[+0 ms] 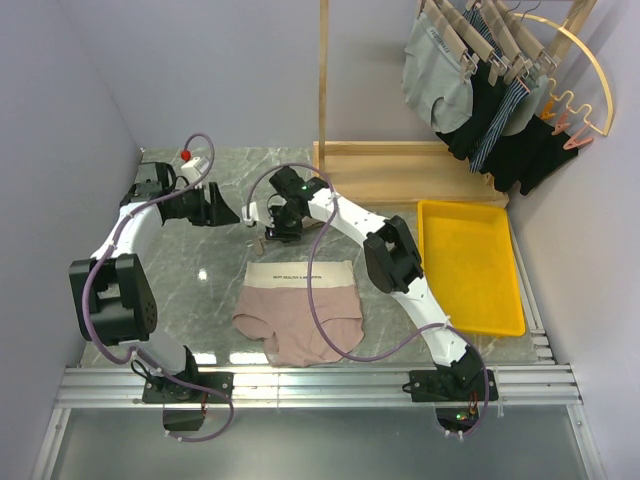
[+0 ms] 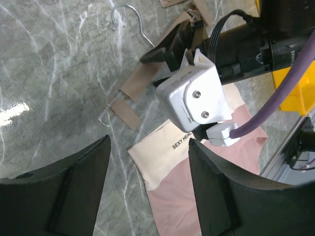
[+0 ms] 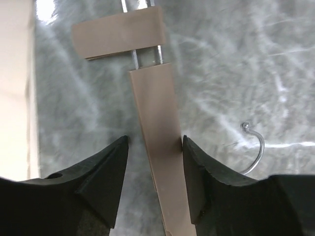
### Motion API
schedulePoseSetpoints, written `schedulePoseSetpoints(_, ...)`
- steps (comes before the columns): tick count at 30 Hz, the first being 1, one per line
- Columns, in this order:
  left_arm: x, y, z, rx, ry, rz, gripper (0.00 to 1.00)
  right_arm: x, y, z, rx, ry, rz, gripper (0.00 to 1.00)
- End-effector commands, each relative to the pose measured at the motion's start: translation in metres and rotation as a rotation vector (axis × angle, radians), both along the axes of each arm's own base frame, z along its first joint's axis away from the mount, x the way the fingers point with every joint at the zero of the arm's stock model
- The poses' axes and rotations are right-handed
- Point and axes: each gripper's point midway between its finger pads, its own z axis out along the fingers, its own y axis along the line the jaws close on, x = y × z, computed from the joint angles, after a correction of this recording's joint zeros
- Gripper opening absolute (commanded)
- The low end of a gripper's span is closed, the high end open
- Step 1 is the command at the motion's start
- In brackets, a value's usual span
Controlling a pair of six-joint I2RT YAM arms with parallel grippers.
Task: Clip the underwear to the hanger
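**The right claw is getting ready to grab the hanger.**

From above, the pink underwear lies flat on the table. Its cream band faces away from the arms. The hanger lies just past that band, under the right claw, and the left claw hangs near, to the left. From the left wrist, the left claw is wide open and holds nothing. Below it are a corner of the cream band, wooden parts of the hanger and the metal hook. From the right wrist, the right claw is open around the wooden bar, with one finger right against it and a small gap at the other. I think the step is picking up the hanger. Next, the claw needs to squeeze the bar tight, and then a clip must be opened onto the band.
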Motion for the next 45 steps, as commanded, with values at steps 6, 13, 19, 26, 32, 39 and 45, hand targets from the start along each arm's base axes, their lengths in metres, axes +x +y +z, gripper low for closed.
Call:
schedulePoseSetpoints(6, 0.004, 0.000, 0.021, -0.081, -0.013, -0.011, 0.70, -0.029, -0.021, -0.018, -0.110, 0.111, 0.044, 0.49)
schedulePoseSetpoints(13, 0.006, -0.001, 0.022, -0.097, -0.011, -0.015, 0.91, -0.020, -0.015, -0.026, -0.146, 0.067, 0.034, 0.47)
schedulePoseSetpoints(19, 0.007, -0.001, 0.022, -0.092, 0.005, -0.013, 0.93, -0.020, -0.015, -0.026, -0.147, 0.041, 0.045, 0.00)
schedulePoseSetpoints(26, 0.014, 0.011, 0.029, -0.025, -0.052, 0.033, 0.99, 0.003, -0.001, 0.001, -0.003, -0.093, -0.052, 0.00)
schedulePoseSetpoints(32, 0.030, 0.034, 0.039, 0.052, -0.104, 0.103, 0.99, 0.023, 0.010, 0.059, 0.133, -0.247, -0.112, 0.00)
schedulePoseSetpoints(39, 0.048, 0.071, 0.110, 0.057, -0.400, 0.245, 0.99, 0.013, 0.002, 0.091, 0.182, -0.360, -0.114, 0.00)
schedulePoseSetpoints(45, 0.043, 0.086, 0.137, 0.198, -0.483, 0.178, 0.99, 0.006, 0.004, 0.120, 0.256, -0.441, -0.124, 0.00)
